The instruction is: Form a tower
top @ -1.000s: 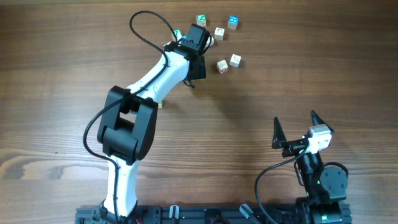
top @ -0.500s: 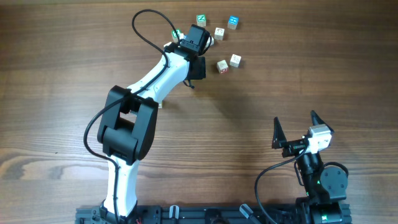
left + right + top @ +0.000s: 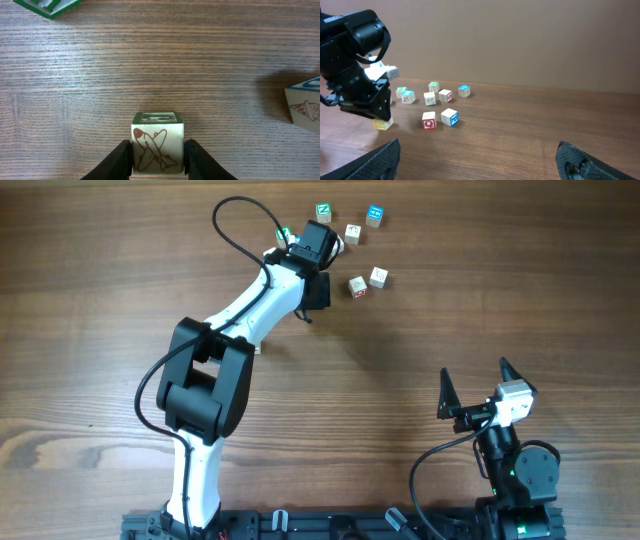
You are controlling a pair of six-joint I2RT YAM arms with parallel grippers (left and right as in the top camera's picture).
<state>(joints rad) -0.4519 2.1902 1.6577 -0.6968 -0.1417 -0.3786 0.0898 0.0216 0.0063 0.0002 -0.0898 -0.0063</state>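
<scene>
- The left claw (image 3: 158,159) is closed on the plane cube (image 3: 157,142), with one finger pressed on each side.
- The plane cube is pale, with a brown plane on its front and a green top.
- It sits low, close to the table (image 3: 520,280), near the far side.
- The cubes for the tower all lie one by one, none on top of another.
- A green cube (image 3: 323,211), a blue cube (image 3: 375,215) and a red Q cube (image 3: 428,120) sit near the left claw.
- An ice-cream cube (image 3: 304,107) is off to one side of the plane cube.
- The right claw (image 3: 475,368) is wide open and holds nothing, well apart from the cubes.
</scene>
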